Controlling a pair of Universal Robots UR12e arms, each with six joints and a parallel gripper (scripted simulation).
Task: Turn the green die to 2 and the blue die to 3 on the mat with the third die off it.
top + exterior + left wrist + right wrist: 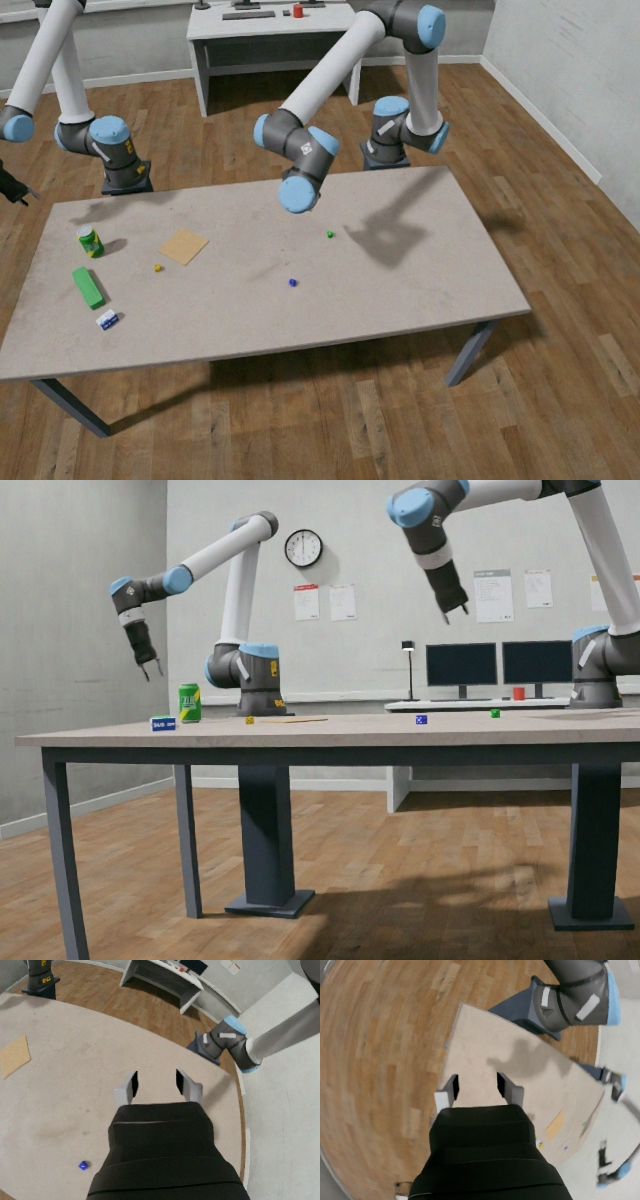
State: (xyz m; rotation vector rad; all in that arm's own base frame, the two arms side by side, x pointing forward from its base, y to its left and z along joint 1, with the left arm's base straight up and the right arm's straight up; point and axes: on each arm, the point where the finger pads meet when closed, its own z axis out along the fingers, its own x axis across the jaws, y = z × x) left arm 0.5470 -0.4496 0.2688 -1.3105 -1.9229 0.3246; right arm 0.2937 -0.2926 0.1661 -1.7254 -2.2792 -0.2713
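Note:
The green die (329, 234) (495, 713) (584, 1124) and the blue die (292, 282) (421, 719) (83, 1165) (565, 1148) lie on the table, off the mat (183, 246) (292, 719) (15, 1057) (555, 1126). The yellow die (157, 268) (249, 720) (541, 1145) lies just off the mat. The top numbers are too small to read. My left gripper (457, 617) (157, 1077) is open and empty, high above the table. My right gripper (32, 197) (154, 676) (478, 1081) is open and empty, above the can's end of the table.
A green can (90, 242) (189, 703) stands upright at the left of the top view. A green block (88, 287) and a small blue and white box (107, 319) (163, 723) lie in front of it. The table (232, 315) has its left edge near them.

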